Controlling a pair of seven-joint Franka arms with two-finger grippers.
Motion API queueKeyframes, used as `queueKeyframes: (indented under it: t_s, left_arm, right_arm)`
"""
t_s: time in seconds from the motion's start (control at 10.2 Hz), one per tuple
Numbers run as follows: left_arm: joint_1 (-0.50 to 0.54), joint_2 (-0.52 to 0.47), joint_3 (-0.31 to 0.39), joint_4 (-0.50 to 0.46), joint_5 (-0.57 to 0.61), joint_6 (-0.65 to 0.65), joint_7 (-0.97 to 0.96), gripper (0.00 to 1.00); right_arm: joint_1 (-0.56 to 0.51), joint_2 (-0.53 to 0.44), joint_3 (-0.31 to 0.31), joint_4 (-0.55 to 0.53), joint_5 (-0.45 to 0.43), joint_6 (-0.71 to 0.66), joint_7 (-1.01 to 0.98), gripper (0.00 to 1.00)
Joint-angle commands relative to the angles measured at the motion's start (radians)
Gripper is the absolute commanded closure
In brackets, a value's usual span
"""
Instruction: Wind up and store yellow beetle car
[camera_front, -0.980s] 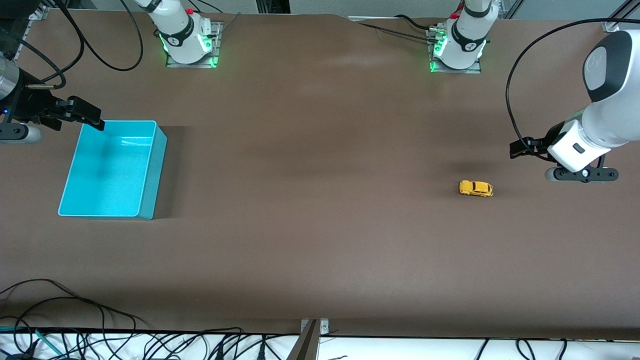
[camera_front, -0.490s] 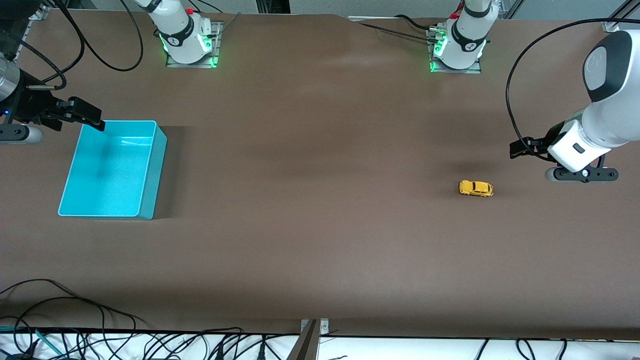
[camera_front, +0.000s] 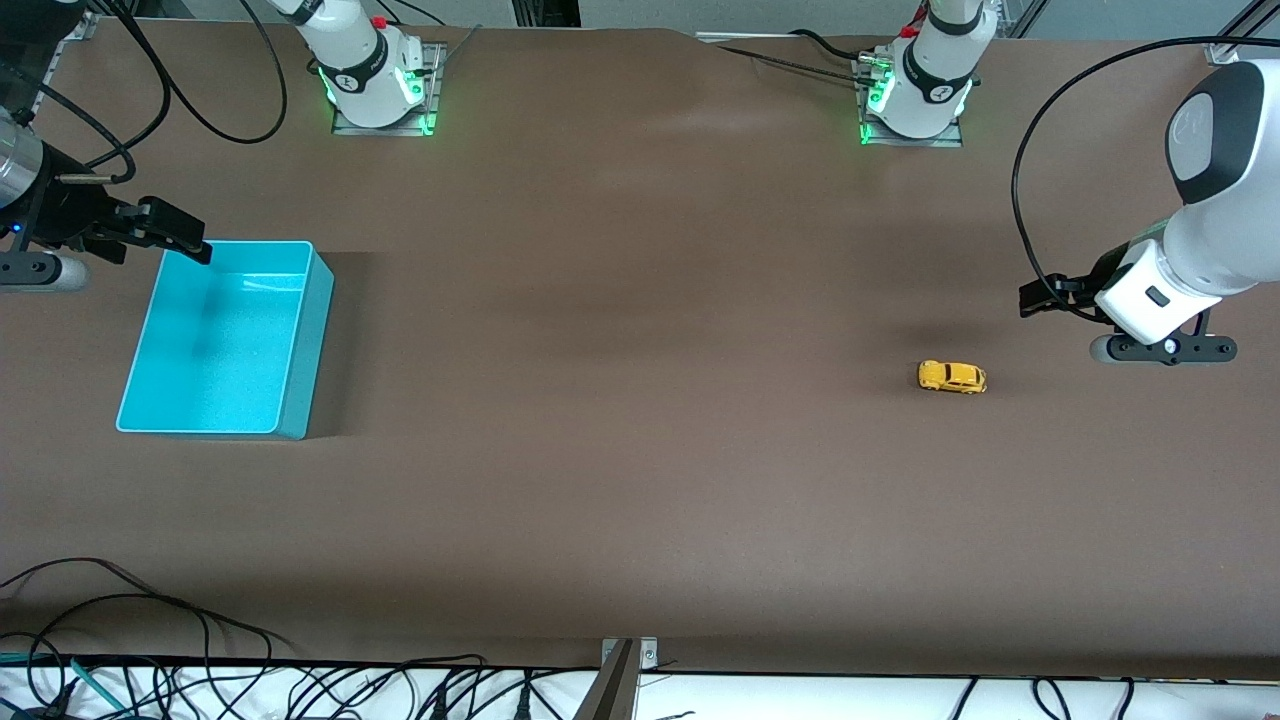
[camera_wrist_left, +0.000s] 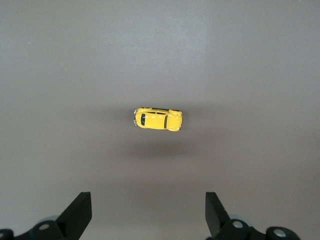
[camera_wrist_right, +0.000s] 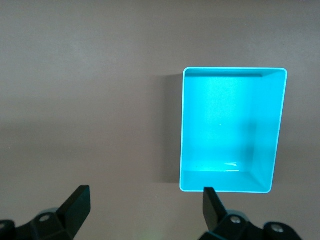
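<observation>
The yellow beetle car (camera_front: 952, 377) stands on its wheels on the brown table toward the left arm's end; it also shows in the left wrist view (camera_wrist_left: 158, 119). My left gripper (camera_front: 1040, 298) hangs above the table beside the car, apart from it, open and empty (camera_wrist_left: 148, 212). The turquoise bin (camera_front: 222, 338) is empty at the right arm's end; it also shows in the right wrist view (camera_wrist_right: 231, 129). My right gripper (camera_front: 190, 243) hangs open and empty (camera_wrist_right: 145, 207) over the bin's corner that lies farthest from the front camera.
The two arm bases (camera_front: 378, 78) (camera_front: 915, 85) stand along the table edge farthest from the front camera. Cables (camera_front: 150, 640) lie along the edge nearest the front camera. Bare brown table (camera_front: 620, 340) lies between the bin and the car.
My right gripper has shifted very slightly. The left arm, the car and the bin have not moved.
</observation>
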Motion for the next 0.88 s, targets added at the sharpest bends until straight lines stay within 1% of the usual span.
queueKeyframes:
  t_s: [0.0, 0.78]
  left_arm:
    - [0.007, -0.006, -0.002, 0.012, -0.031, -0.021, 0.005, 0.00]
    - [0.009, -0.005, -0.001, 0.007, -0.029, -0.029, -0.006, 0.00]
  right_arm:
    - [-0.006, 0.009, 0.001, 0.022, 0.000, -0.002, -0.017, 0.00]
    - [-0.006, 0.011, 0.001, 0.020, 0.000, -0.002, -0.029, 0.00]
